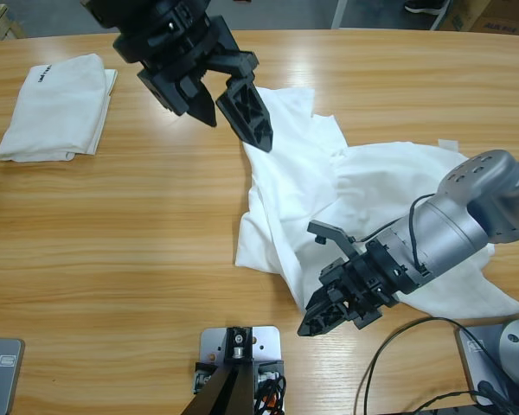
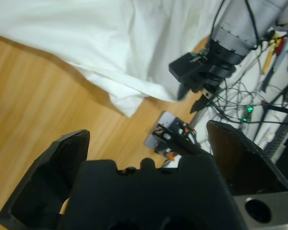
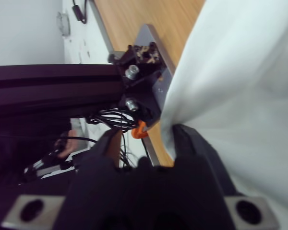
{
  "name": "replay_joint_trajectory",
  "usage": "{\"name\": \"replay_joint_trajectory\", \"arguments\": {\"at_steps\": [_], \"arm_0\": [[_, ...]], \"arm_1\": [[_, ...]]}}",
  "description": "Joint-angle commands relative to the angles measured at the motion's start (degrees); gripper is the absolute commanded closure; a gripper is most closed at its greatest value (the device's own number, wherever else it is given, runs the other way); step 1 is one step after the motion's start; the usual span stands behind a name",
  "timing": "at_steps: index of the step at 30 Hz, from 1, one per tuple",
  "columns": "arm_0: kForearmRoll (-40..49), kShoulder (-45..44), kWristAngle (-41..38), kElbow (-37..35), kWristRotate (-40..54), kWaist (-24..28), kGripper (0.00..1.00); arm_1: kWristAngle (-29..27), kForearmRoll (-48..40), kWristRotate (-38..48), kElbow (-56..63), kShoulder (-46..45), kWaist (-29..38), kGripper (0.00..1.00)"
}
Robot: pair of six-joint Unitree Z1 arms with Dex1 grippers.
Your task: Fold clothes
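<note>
A rumpled white shirt lies unfolded right of centre on the table; a folded shirt sits far left. The right gripper is open at the near hem. The left gripper, jaws wide, hovers empty at the far edge. Judged: folding not begun; next, grip the far edge. Cables crowd the room behind.

bare table left-centre | crumpled shirt blocks right
</note>
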Motion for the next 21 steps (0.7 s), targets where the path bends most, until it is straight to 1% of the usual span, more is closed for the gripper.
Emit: {"name": "replay_joint_trajectory", "arguments": {"at_steps": [1,3,4,6,7,9,11,13,14,16,17,19,21], "arm_0": [[7.5,2.4,-2.2,-0.4,-1.3,-0.6,0.05],[7.7,2.4,-2.2,-0.4,-1.0,-0.6,0.05],[7.7,2.3,-2.4,0.0,-0.8,-0.6,0.05],[7.9,2.0,-3.5,0.2,-0.5,-1.1,0.05],[7.9,2.0,-4.1,0.2,-0.6,-1.7,0.05],[7.8,2.1,-3.8,0.6,-1.3,-3.8,0.055],[6.5,2.7,-3.2,0.5,-4.4,-6.0,0.055],[2.2,3.6,-2.9,0.3,-9.7,-8.2,0.055],[0.6,4.6,-2.8,0.1,-11.6,-9.2,0.055],[-0.5,8.2,-1.6,-0.9,-14.2,-11.5,0.055],[-0.7,9.7,-0.8,-1.3,-15.3,-12.7,0.055],[-1.7,10.8,0.8,-1.4,-17.0,-14.0,0.055],[-2.7,11.4,2.1,-1.2,-17.5,-14.4,0.055]], "arm_1": [[-10.2,0.7,5.6,0.0,-23.9,0.8,0.0],[-21.0,3.3,5.9,-0.7,-28.8,0.8,0.0],[-28.2,4.8,5.8,-1.5,-29.5,0.8,0.015],[-41.4,6.8,5.7,-3.5,-26.1,0.4,0.15],[-44.9,8.8,5.5,-5.5,-23.5,-0.7,0.151],[-47.4,11.1,5.4,-8.8,-19.3,-2.4,0.153],[-49.8,14.5,5.4,-13.2,-15.0,-3.1,0.163],[-49.7,15.1,4.2,-15.3,-12.1,-3.4,0.32],[-49.7,15.7,3.2,-16.0,-11.2,-3.4,0.37],[-49.8,20.3,2.5,-17.6,-10.4,-4.8,0.386],[-49.8,25.1,2.5,-19.0,-10.4,-6.3,0.386],[-49.8,32.7,2.8,-21.7,-10.8,-9.3,0.386],[-49.4,37.4,2.7,-23.9,-10.0,-13.4,0.386]]}}
